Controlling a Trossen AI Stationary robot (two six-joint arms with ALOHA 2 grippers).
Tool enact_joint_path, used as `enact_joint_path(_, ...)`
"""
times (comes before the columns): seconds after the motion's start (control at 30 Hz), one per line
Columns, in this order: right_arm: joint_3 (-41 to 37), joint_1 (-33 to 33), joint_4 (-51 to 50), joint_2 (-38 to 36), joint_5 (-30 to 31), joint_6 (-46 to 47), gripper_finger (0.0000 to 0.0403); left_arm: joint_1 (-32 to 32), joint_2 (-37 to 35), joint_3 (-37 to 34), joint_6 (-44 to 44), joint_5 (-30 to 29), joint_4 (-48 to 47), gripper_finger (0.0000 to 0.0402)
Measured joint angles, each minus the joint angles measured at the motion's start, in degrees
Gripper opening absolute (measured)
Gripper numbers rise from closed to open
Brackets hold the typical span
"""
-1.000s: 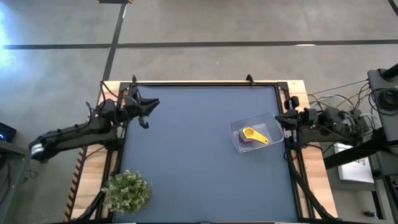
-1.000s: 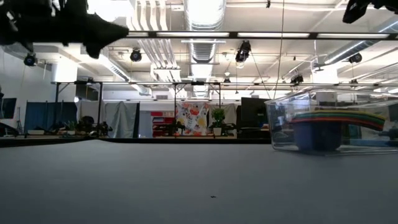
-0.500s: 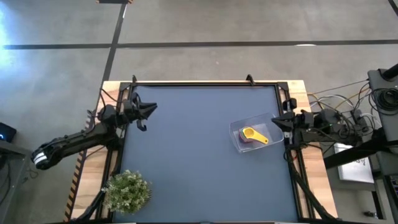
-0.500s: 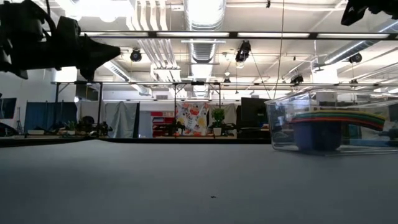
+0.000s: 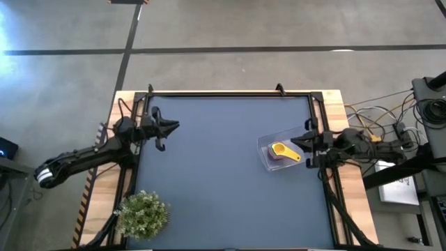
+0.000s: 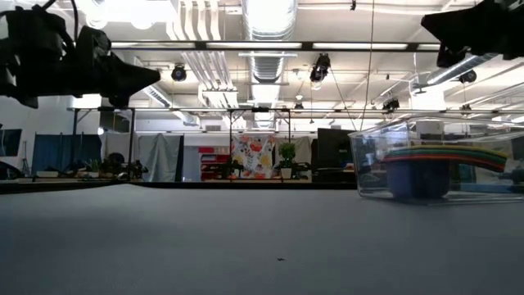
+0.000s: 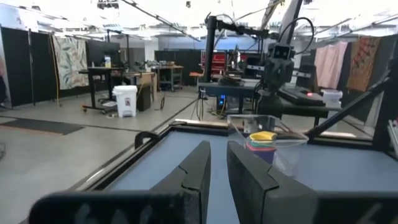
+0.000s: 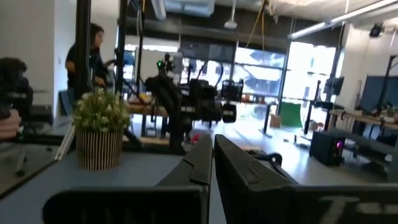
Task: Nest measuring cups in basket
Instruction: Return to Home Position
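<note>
Clear plastic basket (image 5: 265, 146), right of centre on the desk (image 5: 223, 188), holds the nested measuring cups (image 5: 282, 151), yellow uppermost. The left end effector (image 5: 169, 127) and right end effector (image 5: 296, 141) hang empty, fingers closed. Nesting looks done; only parking both arms remains.

yellow measuring cup (image 5: 281, 149), clear basket (image 5: 267, 161), blue-grey table (image 5: 209, 174), striped plant pot (image 8: 99, 149)

Nested measuring cups (image 5: 283, 150) inside clear basket (image 5: 267, 160)
</note>
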Motion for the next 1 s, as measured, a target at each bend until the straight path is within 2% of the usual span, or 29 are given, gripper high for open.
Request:
enact_joint_path(0.23,-5.8,0.0,7.0,0.0,0.0,2.2,0.0009,0.0,2.4,0.0,0.9,0.1,-0.4,0.0036)
enact_joint_path(0.53,-6.8,0.0,5.0,0.1,0.5,5.5,0.0009,0.0,2.7,0.0,1.3,0.0,-1.3,0.0036)
enact_joint_path(0.73,-6.9,0.0,1.6,1.6,11.5,4.8,0.0009,0.0,2.9,0.0,1.3,-0.4,-1.4,0.0036)
enact_joint_path(1.0,-6.9,0.0,0.7,3.2,12.5,4.6,0.0009,0.0,3.5,0.0,0.0,-0.5,-1.4,0.0036)
